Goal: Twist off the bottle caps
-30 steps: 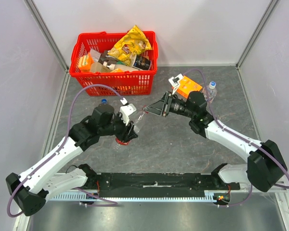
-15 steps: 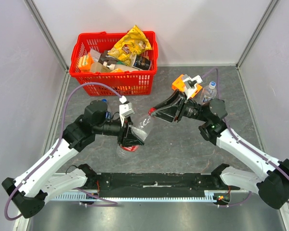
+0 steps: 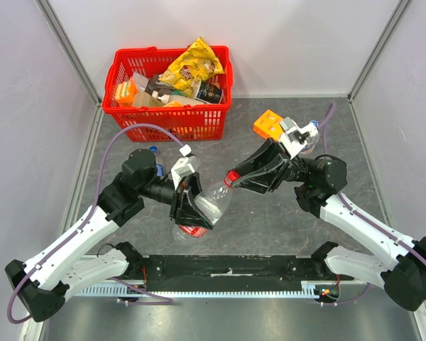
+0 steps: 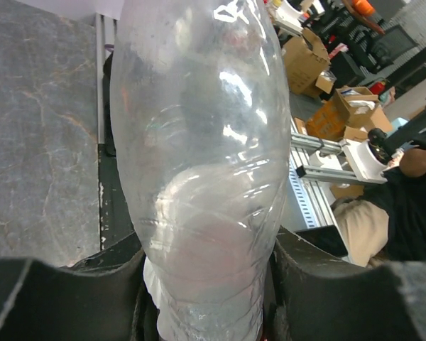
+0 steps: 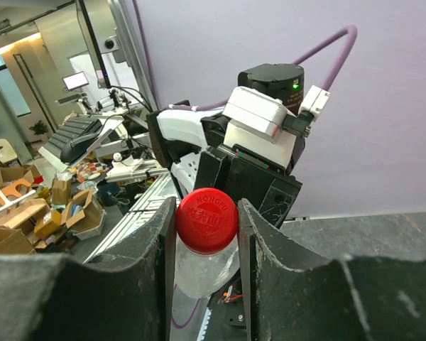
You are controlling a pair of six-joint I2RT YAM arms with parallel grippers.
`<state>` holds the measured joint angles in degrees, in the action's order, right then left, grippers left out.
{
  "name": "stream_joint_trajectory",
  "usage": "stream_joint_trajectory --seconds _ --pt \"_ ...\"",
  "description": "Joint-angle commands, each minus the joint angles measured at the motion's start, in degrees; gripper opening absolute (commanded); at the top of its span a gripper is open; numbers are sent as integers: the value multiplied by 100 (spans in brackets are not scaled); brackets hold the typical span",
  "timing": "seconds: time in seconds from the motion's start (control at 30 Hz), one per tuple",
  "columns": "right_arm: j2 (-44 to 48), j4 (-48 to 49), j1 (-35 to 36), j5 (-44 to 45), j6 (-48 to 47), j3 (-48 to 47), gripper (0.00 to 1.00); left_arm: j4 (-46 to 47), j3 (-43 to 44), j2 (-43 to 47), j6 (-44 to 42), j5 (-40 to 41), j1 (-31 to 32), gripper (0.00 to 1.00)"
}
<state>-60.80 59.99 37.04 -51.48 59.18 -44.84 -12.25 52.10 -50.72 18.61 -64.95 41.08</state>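
Where your two arms meet over the middle of the tabletop, a clear bottle hangs between them, off the surface and tilted, its neck pointing up and to your right. Your left end effector is clamped on the bottle's lower body, just above the red label; the left wrist view shows a finger pressed against each side of the clear plastic. Your right end effector is clenched on the red cap, which sits on the neck with a finger tight against either side of it.

A second bottle with a blue cap stands behind your left arm, mostly hidden by it. A third bottle stands at the right, just behind your right wrist; its cap looks pale, though the wrist covers too much to be sure. An orange box lies near that bottle. A red basket full of packets sits at the back left.
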Motion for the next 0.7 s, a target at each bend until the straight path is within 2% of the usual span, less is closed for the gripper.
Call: stream_joint_trajectory --seconds 0.0,0.27,0.43,0.67 --pt "191 778 32 -292 103 2 5 636 11 36 380 -484 -12 43" --pt "182 620 40 -257 24 -7 8 654 -42 -61 363 -475 -12 43" --pt "252 207 32 59 -274 -34 8 408 -77 0 170 -423 -4 43" --pt "691 -1548 40 998 -1337 -253 6 -75 -296 264 -112 -80 -4 43"
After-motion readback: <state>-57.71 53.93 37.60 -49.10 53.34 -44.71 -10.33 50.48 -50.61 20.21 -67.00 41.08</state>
